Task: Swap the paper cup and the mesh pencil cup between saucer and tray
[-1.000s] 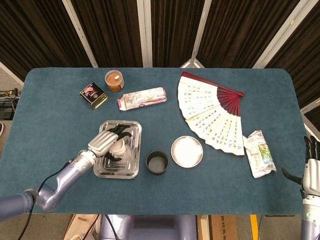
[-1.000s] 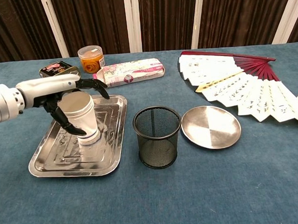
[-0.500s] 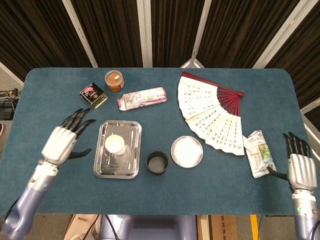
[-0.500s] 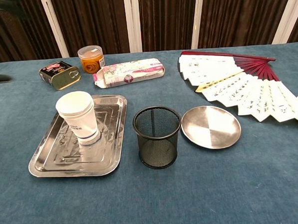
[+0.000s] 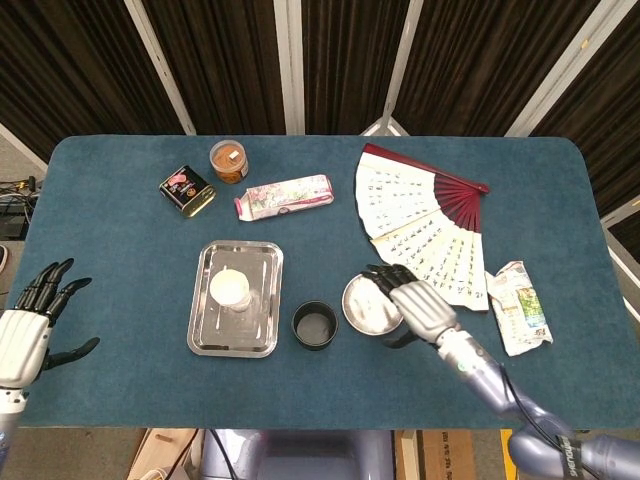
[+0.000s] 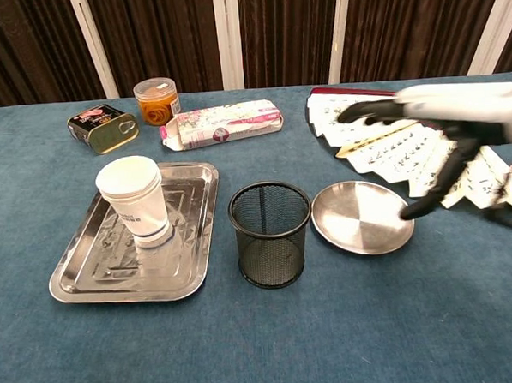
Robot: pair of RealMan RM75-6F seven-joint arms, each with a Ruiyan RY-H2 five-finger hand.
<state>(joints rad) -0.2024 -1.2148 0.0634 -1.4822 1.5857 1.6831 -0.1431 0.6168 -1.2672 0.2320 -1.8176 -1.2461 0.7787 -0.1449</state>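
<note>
— Head view: what is hidden? 
— Part of the saucer (image 5: 364,303) is covered by the right hand (image 5: 412,303), held above it with fingers spread, nothing gripped. The left hand (image 5: 24,337), also spread and empty, is seen over the worktop's (image 5: 120,230) left end.

— And the cups? 
— The paper cup (image 6: 135,200) is stood in the tray (image 6: 80,282); its print cannot be read. The mesh pencil cup (image 6: 270,234) is set between tray and saucer.

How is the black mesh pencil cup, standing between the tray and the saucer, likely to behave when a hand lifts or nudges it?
The mesh pencil cup is see-through wire and empty, so it is probably light for its size. Its straight walls and solid rim suggest that it stays stiff when gripped. Standing upright on the cloth-covered table, it would likely slide rather than tip if pushed low, but could roll once on its side.
</note>
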